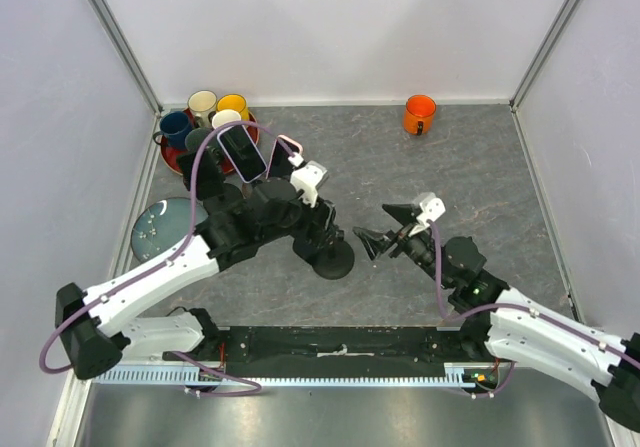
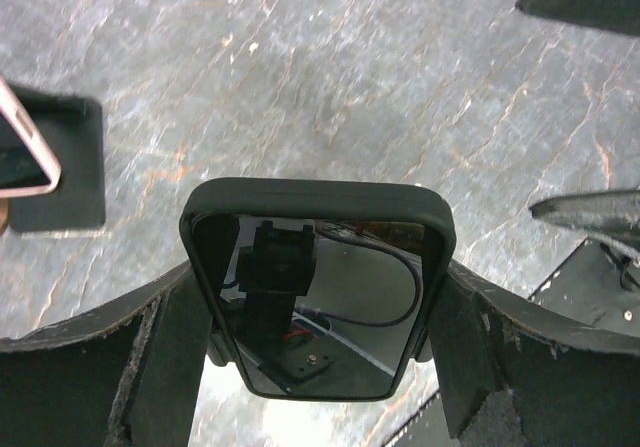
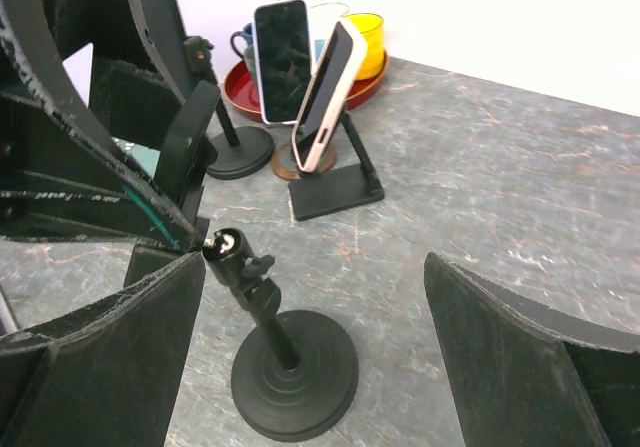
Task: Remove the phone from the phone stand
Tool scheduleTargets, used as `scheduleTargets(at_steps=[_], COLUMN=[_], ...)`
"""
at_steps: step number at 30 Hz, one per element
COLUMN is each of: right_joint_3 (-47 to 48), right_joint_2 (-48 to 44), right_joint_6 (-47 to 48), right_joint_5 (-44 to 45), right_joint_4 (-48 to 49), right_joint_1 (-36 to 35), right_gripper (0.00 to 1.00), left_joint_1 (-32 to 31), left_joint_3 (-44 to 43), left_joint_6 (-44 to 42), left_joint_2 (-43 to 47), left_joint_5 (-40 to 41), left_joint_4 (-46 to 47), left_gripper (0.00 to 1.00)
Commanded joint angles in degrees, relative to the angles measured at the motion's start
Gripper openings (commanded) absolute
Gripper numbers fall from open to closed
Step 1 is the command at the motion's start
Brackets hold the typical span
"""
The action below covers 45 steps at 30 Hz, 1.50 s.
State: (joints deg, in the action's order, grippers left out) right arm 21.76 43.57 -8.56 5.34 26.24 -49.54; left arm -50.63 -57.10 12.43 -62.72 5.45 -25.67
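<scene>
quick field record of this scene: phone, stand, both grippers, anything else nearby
phone: clamped by its side edges in the left gripper
stand: upright on a round base, head close by the phone's lower end; contact cannot be told
right gripper: open, empty, pointing at the stand
nearby: pink-cased phone and white-edged phone, each on its own stand
</scene>
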Motion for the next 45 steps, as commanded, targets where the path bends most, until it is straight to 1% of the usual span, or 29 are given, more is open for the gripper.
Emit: scheduleTargets(at_steps=[1,5,8,9,11,12,13,14,15,16,18,19,23,24,25,28,31,36,40,42,45], right_joint_3=[-5.6,-10.8,-14.3,-15.8,-16.7,-17.0,-16.8,-16.7,-16.6,-16.5,-16.0,-15.7,-14.2,-13.9,-13.5,-11.8,-10.0,-7.9,-8.0,-8.3,-8.9], right_joint_2=[-6.7,-8.2,-5.0,-3.5,2.5,4.8,9.6,12.2,14.8,19.6,24.2,28.3,37.4,39.2,42.4,47.9,51.7,54.5,53.4,52.0,49.1], right_joint_6=[-1.6,-1.2,-0.7,-0.5,1.0,1.8,2.3,2.6,2.6,2.5,2.1,2.1,1.7,2.2,2.5,1.8,0.9,0.8,-0.8,-2.2,-2.7], right_joint_5=[6.4,5.4,3.9,3.8,3.5,2.9,2.7,2.4,1.5,1.3,1.1,0.7,2.7,3.0,3.3,4.0,4.5,3.8,1.2,-1.9,-6.9], right_joint_4=[0.7,4.6,11.0,15.6,20.2,24.4,26.6,28.8,34.0,36.8,43.5,45.4,54.5,58.5,60.2,65.0,68.0,71.7,72.3,72.5,73.1], right_joint_1=[0.2,0.2,0.1,0.1,0.1,0.1,0.1,0.2,0.2,0.1,0.1,0.1,0.2,0.2,0.1,0.5,1.1,2.8,4.8,6.2,7.0], right_gripper=[0.98,0.98,0.97,0.97,0.98,0.98,0.98,0.98,0.98,0.98,0.98,0.98,0.97,0.97,0.96,0.95,0.94,0.93,0.92,0.92,0.87], left_joint_1=[-1.4,-1.4,-1.4,-1.3,-1.4,-1.4,-1.4,-1.3,-1.4,-1.3,-1.4,-1.3,-1.3,-1.3,-1.3,-1.3,-1.4,-1.4,-1.3,-1.4,-1.3], left_joint_3=[-4.9,-9.2,-10.2,-10.3,-10.4,-10.5,-10.0,-9.5,-9.0,-7.9,-7.1,-6.8,-6.3,-6.3,-6.2,-5.7,-6.0,-6.1,-6.5,-6.6,-6.8], left_joint_6=[-4.5,-8.9,-12.0,-12.3,-13.7,-13.7,-13.2,-13.0,-13.0,-11.1,-9.8,-9.2,-8.2,-8.0,-7.9,-7.7,-7.4,-7.3,-6.9,-6.7,-6.5], left_joint_2=[-4.0,-7.8,-9.8,-10.2,-10.9,-11.5,-11.7,-12.0,-12.1,-11.9,-11.9,-11.7,-11.8,-11.9,-12.0,-12.3,-13.0,-14.2,-14.8,-14.8,-15.1], left_joint_5=[2.4,0.2,-2.2,-2.7,-3.0,-3.4,-3.7,-3.9,-4.0,-4.0,-2.6,-2.6,-4.2,-4.1,-4.1,-3.5,-3.9,-3.7,-3.7,-4.1,-4.3], left_joint_4=[18.7,19.8,21.1,21.4,21.7,21.8,22.0,22.5,22.9,23.3,23.9,24.1,23.6,23.5,23.1,22.9,22.4,21.9,21.1,20.9,20.6], left_gripper=[0.16,0.16,0.16,0.16,0.16,0.16,0.16,0.16,0.16,0.16,0.16,0.16,0.16,0.16,0.15,0.15,0.15,0.15,0.15,0.15,0.15])
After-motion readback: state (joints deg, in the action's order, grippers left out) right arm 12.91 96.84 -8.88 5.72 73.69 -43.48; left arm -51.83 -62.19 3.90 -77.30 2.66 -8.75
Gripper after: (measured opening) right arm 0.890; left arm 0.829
